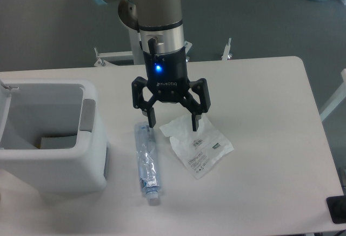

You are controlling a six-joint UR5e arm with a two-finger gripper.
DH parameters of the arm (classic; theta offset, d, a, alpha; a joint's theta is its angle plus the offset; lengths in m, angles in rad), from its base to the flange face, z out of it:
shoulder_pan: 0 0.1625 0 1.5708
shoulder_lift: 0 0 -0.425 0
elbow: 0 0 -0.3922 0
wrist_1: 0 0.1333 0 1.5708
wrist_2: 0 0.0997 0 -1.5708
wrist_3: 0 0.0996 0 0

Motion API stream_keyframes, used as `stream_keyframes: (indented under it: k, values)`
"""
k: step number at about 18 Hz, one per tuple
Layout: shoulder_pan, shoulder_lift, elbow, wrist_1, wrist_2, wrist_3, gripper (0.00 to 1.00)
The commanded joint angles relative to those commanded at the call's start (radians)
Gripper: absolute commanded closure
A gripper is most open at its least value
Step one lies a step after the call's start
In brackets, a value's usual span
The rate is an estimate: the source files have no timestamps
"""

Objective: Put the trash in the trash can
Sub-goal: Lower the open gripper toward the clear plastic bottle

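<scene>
- The one camera view looks down on a white table (pixel 270 138) that fills most of the frame, with grey floor along the top.
- The arm (pixel 158 8) comes down from the top centre of the frame, a blue light glowing on the wrist above the gripper (pixel 173 121).
- The gripper's two black fingers are spread wide apart and hold nothing; the left fingertip (pixel 151 120) sits over the top end of the bottle, the right one over the upper edge of the pouch.
- The clear plastic bottle (pixel 147 163) lies on its side just below centre, running almost straight up and down the frame, its bluish cap at the lower end.
- The flat white pouch (pixel 198 145) lies on the table just right of the bottle, apart from it, its small printed label toward its lower right.
- The trash can (pixel 51 176) stands at the left edge of the frame, open side up, a grey tab on its right wall facing the bottle; a pale flat thing shows at its bottom, too unclear to name.
</scene>
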Motion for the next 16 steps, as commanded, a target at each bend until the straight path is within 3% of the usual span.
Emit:
stream_keyframes:
  k: [4,9,13,16]
  values:
    - [0.000,-0.002,0.000,-0.002,-0.002,-0.002,0.00]
    - [-0.002,-0.047,0.029,0.002,-0.003,-0.002,0.00]
    - [-0.005,-0.095,0.029,0.066,0.000,-0.015,0.00]
    - [-0.009,-0.136,0.029,0.075,0.020,-0.089,0.00]
